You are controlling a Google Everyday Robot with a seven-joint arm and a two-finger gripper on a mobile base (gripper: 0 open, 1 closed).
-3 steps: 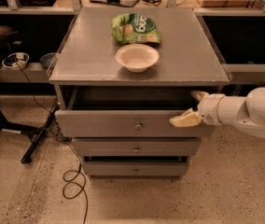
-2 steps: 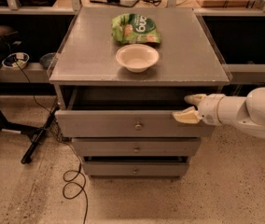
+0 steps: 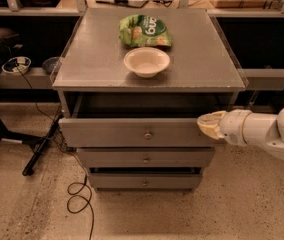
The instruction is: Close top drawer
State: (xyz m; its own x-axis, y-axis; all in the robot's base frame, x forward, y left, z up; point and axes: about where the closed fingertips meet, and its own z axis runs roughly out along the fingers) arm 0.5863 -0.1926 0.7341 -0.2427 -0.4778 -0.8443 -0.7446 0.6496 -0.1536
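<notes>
Camera view: top drawer (image 3: 127, 132) juts open, long front running left-right, claw (image 3: 208, 125) at its right end, grip unclear

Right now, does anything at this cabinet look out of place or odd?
Only the top drawer stands out: it is pulled out of the cabinet, its inside open to view. The claw is at the right end of its front.
</notes>
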